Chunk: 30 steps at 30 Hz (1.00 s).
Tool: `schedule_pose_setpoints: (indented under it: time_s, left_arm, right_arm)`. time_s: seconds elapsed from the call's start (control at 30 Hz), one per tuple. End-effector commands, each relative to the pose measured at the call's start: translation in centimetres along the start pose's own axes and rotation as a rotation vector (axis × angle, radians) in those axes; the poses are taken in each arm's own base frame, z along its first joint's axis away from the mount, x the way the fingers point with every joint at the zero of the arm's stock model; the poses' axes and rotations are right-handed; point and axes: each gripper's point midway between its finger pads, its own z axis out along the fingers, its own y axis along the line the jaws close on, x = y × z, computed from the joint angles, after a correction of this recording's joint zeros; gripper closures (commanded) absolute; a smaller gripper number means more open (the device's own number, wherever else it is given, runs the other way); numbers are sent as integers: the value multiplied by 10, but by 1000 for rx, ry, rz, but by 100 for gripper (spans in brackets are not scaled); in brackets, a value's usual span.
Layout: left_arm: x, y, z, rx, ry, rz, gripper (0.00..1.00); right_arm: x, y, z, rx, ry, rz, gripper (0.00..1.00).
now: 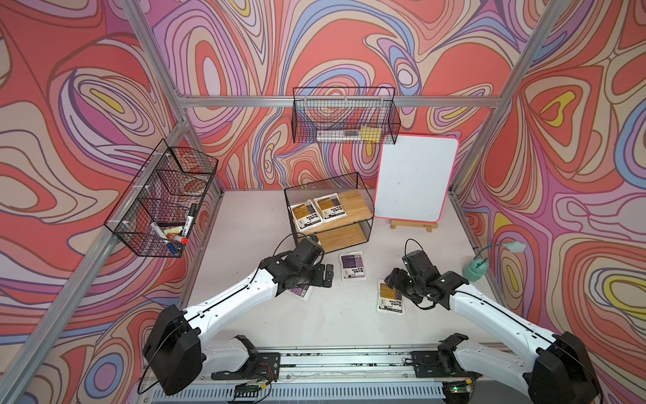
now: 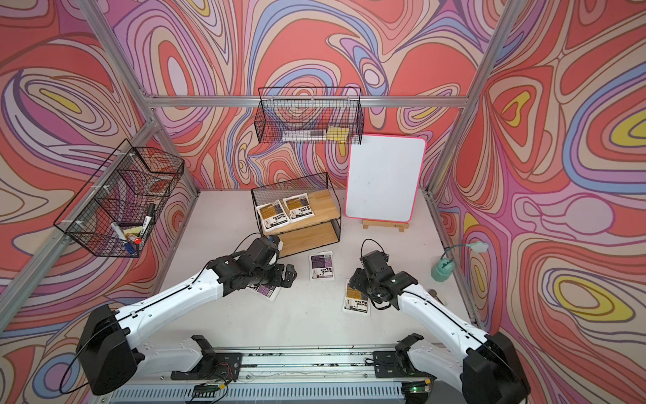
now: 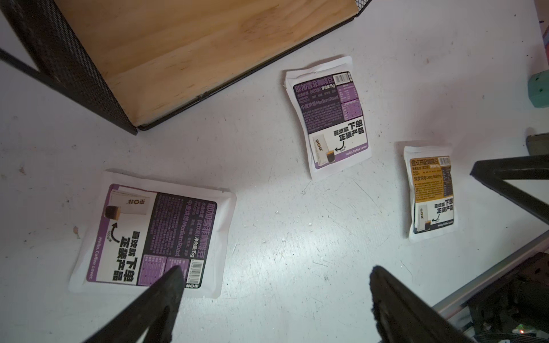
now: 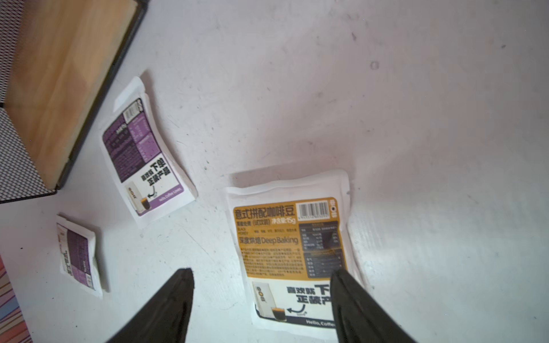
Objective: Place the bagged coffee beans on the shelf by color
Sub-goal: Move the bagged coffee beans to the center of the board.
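Jaws of both grippers stood wide apart and held nothing. I had the right gripper (image 4: 261, 274) poised over the third yellow-orange pouch (image 4: 289, 246), which lay flat on the white tabletop (image 4: 416, 118). One finger (image 4: 353, 306) overlapped the pouch's long edge in the right wrist view and the other stood off its opposite edge, so the spread roughly bracketed the bag's width; I could not tell whether either tip touched it. The left gripper (image 3: 276, 271) hung open beside the nearer purple pouch (image 3: 148, 234), one fingertip crossing its barcode corner in the left wrist view, contact again unclear. The second purple pouch (image 1: 353, 266) lay label-up between the two arms, just in front of the shelf (image 1: 353, 201). Two yellow-orange pouches (image 1: 303, 215) sat side by side at the left end of the upper board. I therefore judged that tier reserved for that colour and the bare lower board (image 1: 344, 238) for purple, with three of five bags awaiting placement.
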Motion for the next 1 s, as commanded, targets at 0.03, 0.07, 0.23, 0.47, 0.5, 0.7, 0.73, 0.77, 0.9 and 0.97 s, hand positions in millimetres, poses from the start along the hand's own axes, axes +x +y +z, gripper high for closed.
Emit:
schedule_pose_setpoints:
  time_s: [0.03, 0.07, 0.23, 0.47, 0.5, 0.7, 0.73, 0.77, 0.9, 0.97]
  left_arm:
    - [-8, -6, 2, 18, -23, 29, 1]
    - [-8, -7, 3, 17, -18, 31, 1]
    - [-7, -8, 9, 10, 3, 27, 1]
    - [0, -1, 13, -7, 9, 9, 1]
    - [1, 0, 13, -9, 10, 6, 1]
    - [3, 4, 11, -25, 5, 0, 1]
    - [3, 5, 12, -26, 4, -3, 1]
    - [4, 5, 12, -26, 5, -2, 1]
    - [3, 5, 14, -26, 7, -10, 1]
    - [5, 5, 15, -27, 12, -14, 1]
  right_arm:
    - [10, -17, 11, 63, 41, 22, 25]
    - [12, -18, 14, 69, 48, 19, 25]
    - [15, -19, 27, 81, 76, -8, 25]
    - [12, 0, 43, 44, 124, -83, 26]
    - [12, 5, 45, 33, 134, -99, 27]
    - [7, 31, 58, -15, 177, -170, 28]
    - [7, 36, 60, -23, 183, -181, 28]
    - [7, 43, 62, -36, 186, -195, 28]
    - [8, 67, 73, -61, 204, -255, 29]
    - [11, 82, 78, -78, 214, -281, 30]
